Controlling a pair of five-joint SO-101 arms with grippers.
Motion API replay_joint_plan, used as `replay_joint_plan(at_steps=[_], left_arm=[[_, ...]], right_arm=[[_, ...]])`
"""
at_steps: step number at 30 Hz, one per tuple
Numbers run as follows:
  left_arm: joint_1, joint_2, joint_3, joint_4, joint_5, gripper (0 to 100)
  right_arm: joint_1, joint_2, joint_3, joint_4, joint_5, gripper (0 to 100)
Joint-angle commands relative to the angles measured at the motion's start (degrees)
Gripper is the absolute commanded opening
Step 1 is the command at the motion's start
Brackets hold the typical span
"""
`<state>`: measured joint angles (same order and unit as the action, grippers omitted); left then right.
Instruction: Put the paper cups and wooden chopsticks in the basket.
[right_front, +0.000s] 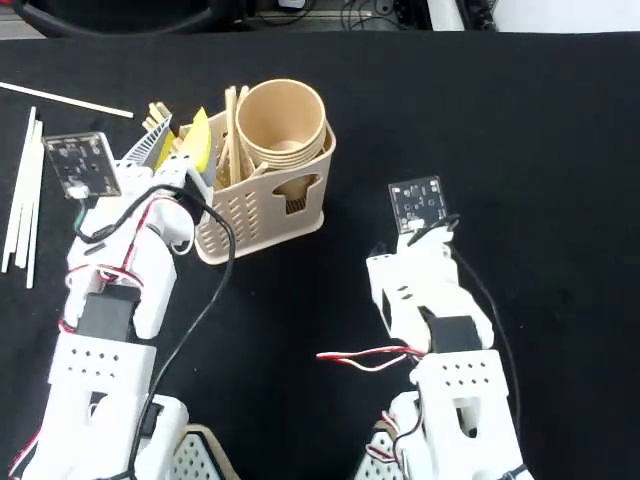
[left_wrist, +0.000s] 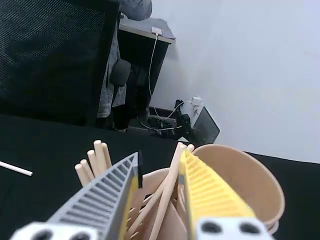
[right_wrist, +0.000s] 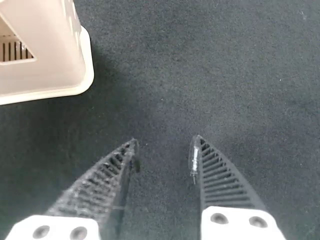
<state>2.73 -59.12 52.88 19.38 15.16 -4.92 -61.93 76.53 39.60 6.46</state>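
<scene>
A cream slotted basket (right_front: 262, 205) stands left of the table's centre. A stack of tan paper cups (right_front: 283, 118) sits inside it, with several wooden chopsticks (right_front: 234, 130) upright beside them. My left gripper (right_front: 178, 128) hovers at the basket's left rim, open. In the left wrist view its grey and yellow fingers (left_wrist: 210, 192) straddle a leaning chopstick (left_wrist: 167, 187) in the basket, next to the top cup (left_wrist: 242, 175). Several loose chopsticks (right_front: 22, 200) lie at the far left. My right gripper (right_wrist: 164, 143) is open over bare black cloth, right of the basket's corner (right_wrist: 47, 65).
One more chopstick (right_front: 68, 101) lies alone at the back left, seen also in the left wrist view as a pale stick (left_wrist: 15, 169). My right arm (right_front: 430, 300) stands right of the basket. Black cloth covers the table (right_front: 520, 150); an office chair and cables lie beyond its far edge.
</scene>
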Motion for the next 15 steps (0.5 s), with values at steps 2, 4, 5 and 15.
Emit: replay_joint_plan(at_steps=[2,4,5,15], left_arm=[[-1.89,-1.23,-7.52,4.22,1.05,15],[-4.53,-1.23,-10.07,5.36,1.05,14],[-6.73,-1.23,-11.74,7.12,1.05,14],[-25.54,12.66,-31.52,24.62,3.60,15]], right_arm=[[-0.97,-0.84,-0.48,-0.97,0.00,17.3],[-0.97,-0.84,-0.48,-0.97,0.00,17.3],[-0.97,-0.84,-0.48,-0.97,0.00,17.3],[-0.97,-0.84,-0.48,-0.97,0.00,17.3]])
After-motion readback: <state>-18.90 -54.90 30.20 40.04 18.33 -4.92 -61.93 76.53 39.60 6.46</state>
